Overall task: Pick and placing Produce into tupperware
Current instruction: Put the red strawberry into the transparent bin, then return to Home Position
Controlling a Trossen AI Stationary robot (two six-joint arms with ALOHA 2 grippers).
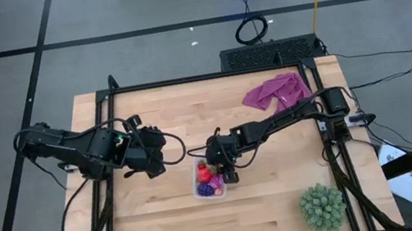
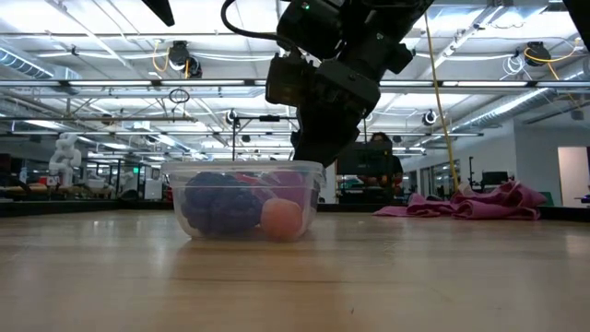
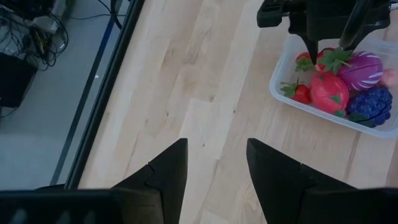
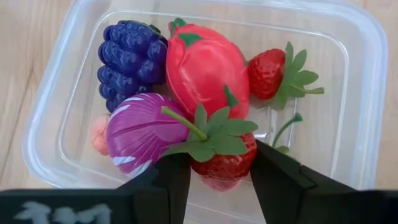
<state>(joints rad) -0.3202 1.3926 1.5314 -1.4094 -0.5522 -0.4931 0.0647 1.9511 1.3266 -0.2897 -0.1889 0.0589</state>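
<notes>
A: Where is the produce sitting?

B: All visible pieces are lying in the tub [image 1: 210, 189]: grape bunch [image 4: 132, 57], large red fruit [image 4: 205, 68], purple-pink piece [image 4: 140, 134], three strawberries, small pink fruit. No loose fruit is showing on the table [image 1: 269, 197].

A: And the right gripper [image 4: 216, 177]?

B: It is hovering inside the tub, fingers flanking one strawberry [image 4: 222, 163]; grip or release, I cannot tell.

A: Left gripper [image 3: 214, 165]?

B: Waiting beside the tub, fingers spread, holding nothing. The task is looking nearly complete.
</notes>
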